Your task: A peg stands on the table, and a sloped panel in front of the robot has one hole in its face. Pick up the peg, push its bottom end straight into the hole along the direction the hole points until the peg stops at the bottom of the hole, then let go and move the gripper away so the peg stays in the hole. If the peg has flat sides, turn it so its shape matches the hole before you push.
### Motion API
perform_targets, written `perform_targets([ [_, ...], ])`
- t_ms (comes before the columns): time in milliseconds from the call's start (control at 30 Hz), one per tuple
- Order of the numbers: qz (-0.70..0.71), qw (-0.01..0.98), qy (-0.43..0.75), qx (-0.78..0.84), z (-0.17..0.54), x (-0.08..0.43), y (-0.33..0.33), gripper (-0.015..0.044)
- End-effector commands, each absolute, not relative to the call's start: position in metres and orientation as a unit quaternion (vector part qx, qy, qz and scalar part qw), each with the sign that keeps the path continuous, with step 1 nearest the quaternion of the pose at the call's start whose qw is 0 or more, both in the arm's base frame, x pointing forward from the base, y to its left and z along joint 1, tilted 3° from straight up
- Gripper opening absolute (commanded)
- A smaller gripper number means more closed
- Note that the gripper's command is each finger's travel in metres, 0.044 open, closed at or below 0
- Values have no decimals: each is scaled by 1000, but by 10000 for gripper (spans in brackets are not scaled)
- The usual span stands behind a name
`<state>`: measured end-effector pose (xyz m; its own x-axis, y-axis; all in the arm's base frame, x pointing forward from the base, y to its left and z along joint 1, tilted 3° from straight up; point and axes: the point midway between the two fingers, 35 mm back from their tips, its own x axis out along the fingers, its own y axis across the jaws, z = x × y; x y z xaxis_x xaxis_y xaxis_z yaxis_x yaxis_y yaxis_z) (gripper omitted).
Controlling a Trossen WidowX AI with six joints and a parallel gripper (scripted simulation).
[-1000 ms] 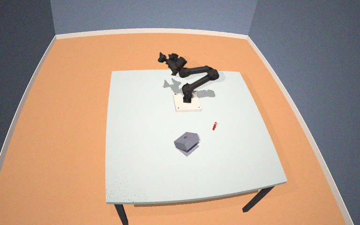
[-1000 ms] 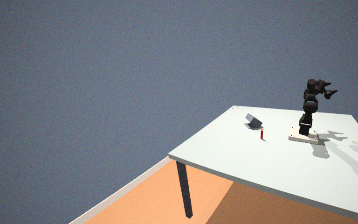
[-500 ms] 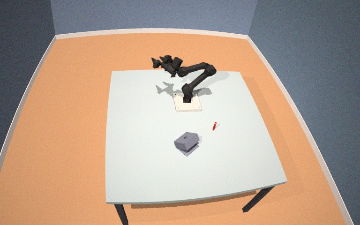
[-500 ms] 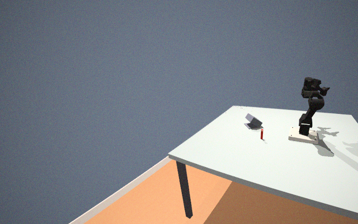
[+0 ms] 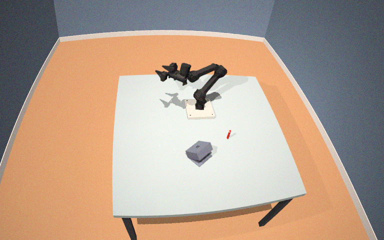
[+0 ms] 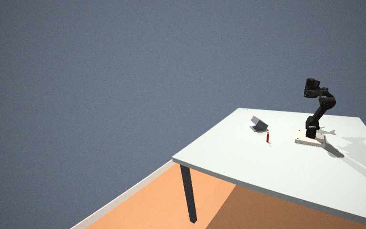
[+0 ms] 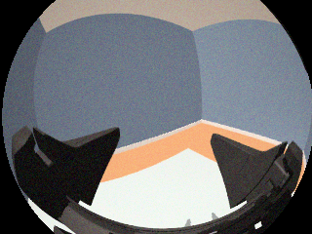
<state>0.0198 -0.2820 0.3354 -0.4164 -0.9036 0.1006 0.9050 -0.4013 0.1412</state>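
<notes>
A small red peg [image 5: 228, 134] [image 6: 267, 136] stands upright on the white table [image 5: 147, 175] [image 6: 256, 172], to the right of the panel. The grey sloped panel [image 5: 202, 151] [image 6: 259, 123] sits near the table's middle, and one round hole [image 5: 197, 146] shows in its face. My gripper [image 5: 160, 69] [image 7: 167, 136] is open and empty. It hangs high over the far part of the table and points away from the peg and the panel. The wrist view shows only a table corner, floor and walls between the fingers. In the exterior view the fingers are hidden behind the wrist.
The arm's pale base plate [image 5: 208, 113] [image 6: 302, 140] lies on the far half of the table. Orange floor [image 5: 70, 127] surrounds the table, with blue-grey walls behind. Dark table legs [image 6: 188, 194] show below the front edge.
</notes>
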Motion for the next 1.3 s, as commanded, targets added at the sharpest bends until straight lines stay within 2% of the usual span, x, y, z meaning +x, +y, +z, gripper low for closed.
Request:
perform_targets([
  [0, -813, 579, -61, 1, 332, 45, -290, 440],
  [633, -696, 716, 55, 8, 306, 151, -292, 440],
  [1267, -547, 818, 178, 0, 272, 254, -253, 440],
])
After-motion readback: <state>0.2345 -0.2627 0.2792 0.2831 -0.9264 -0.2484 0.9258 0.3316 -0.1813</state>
